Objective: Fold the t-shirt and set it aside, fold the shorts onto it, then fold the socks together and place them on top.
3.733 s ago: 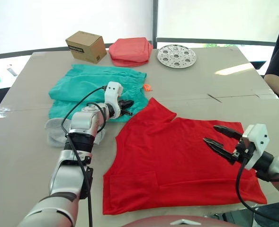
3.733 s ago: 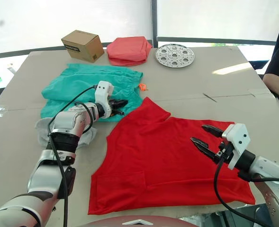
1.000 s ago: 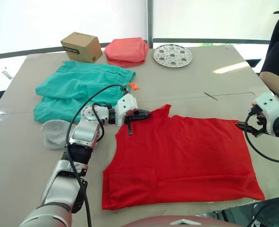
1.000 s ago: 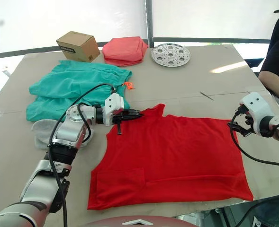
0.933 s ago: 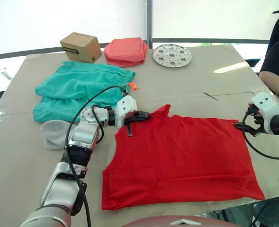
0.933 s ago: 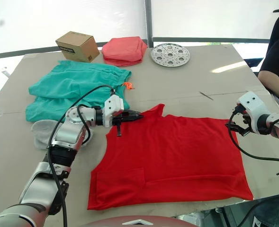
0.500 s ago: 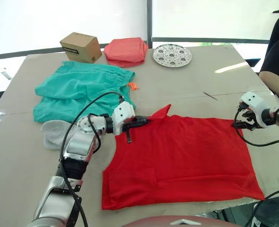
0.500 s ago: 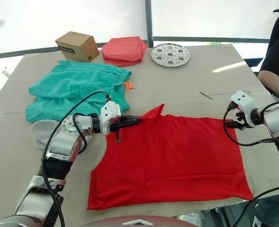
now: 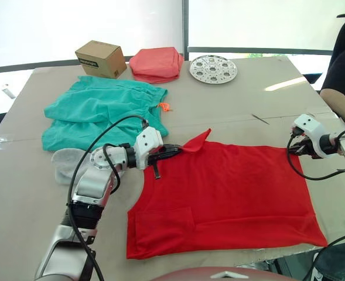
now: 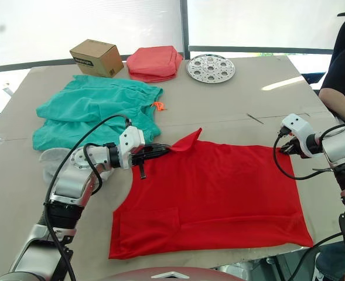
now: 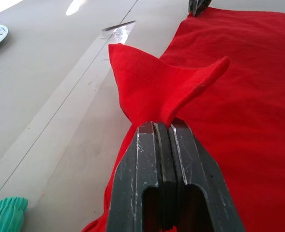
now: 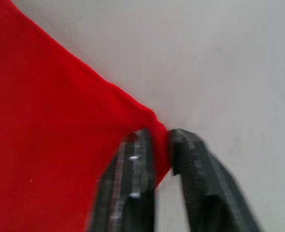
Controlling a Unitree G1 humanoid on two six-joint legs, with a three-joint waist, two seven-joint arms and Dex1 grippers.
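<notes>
Both fingers pinching t-shirt (image 9: 231,193) (corner newly raised)

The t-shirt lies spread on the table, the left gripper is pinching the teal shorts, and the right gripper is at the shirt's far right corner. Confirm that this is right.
Wrong in one respect: the left gripper is shut on the t-shirt, not the shorts, pinching a raised red point of fabric, as the left wrist view shows. The right gripper does sit at the shirt's far right corner.

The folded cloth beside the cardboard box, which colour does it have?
The folded cloth is pale coral-pink; the left eye view shows it best.
</notes>
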